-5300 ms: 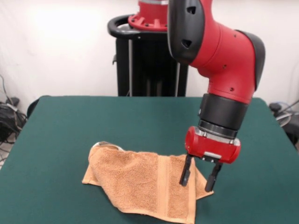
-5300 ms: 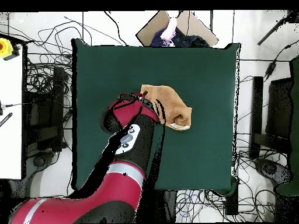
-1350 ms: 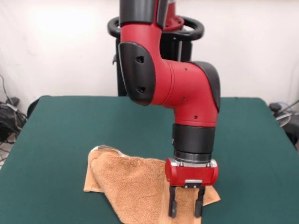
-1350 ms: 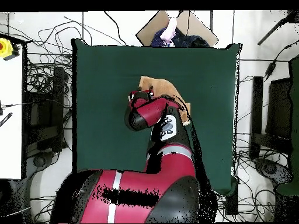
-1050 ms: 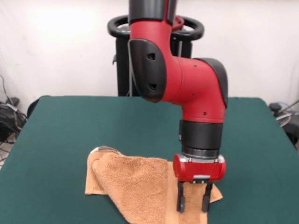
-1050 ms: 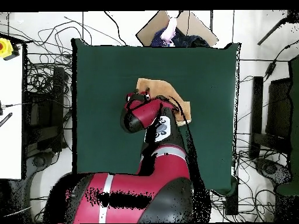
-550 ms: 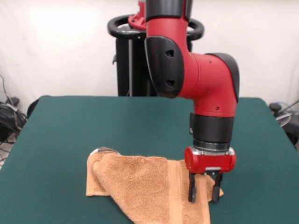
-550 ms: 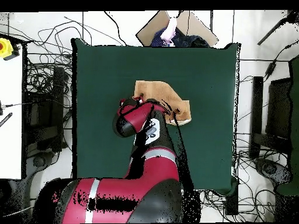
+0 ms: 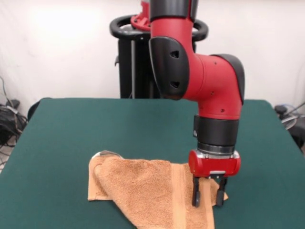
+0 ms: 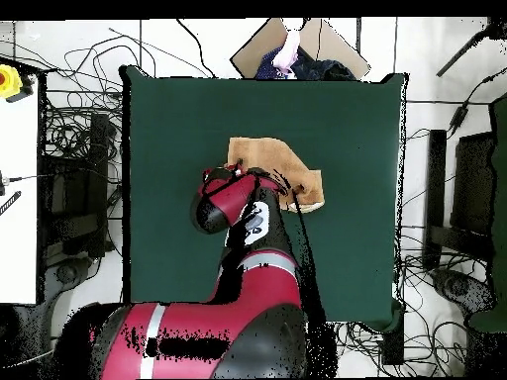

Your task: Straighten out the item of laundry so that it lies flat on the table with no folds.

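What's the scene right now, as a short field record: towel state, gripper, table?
towel: orange-tan towel, not flat; a fold is doubled over at its left end in the front view, and a woven band runs near its right end
gripper: gripper open, fingers pointing down over the towel's right end; contact cannot be told
table: dark green table, towel lies toward the front-view near edge
arm: red arm covers part of the towel from overhead
task status: not yet straightened
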Robot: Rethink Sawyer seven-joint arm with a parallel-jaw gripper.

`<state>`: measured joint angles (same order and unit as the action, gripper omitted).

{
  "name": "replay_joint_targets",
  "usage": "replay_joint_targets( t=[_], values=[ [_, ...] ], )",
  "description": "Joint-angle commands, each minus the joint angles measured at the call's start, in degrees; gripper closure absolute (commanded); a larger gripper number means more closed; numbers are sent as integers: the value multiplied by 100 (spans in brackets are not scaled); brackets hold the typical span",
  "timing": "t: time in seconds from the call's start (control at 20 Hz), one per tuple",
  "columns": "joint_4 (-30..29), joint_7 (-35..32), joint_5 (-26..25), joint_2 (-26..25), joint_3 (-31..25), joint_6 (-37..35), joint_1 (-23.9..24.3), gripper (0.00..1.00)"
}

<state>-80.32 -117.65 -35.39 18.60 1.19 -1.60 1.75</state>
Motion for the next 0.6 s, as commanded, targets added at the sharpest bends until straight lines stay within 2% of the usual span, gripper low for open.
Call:
replay_joint_targets(
  t=[0.05, 0.25, 0.35, 0.6],
  values=[
    [89, -901, 269, -625, 721, -472, -653, 0],
    [342, -1828, 921, -1138, 2035, -435, -1464, 0],
    [415, -1957, 1217, -1320, 2443, -418, -1681, 0],
    [352, -1627, 1678, -1370, 2716, -357, -1766, 0]
  ],
)
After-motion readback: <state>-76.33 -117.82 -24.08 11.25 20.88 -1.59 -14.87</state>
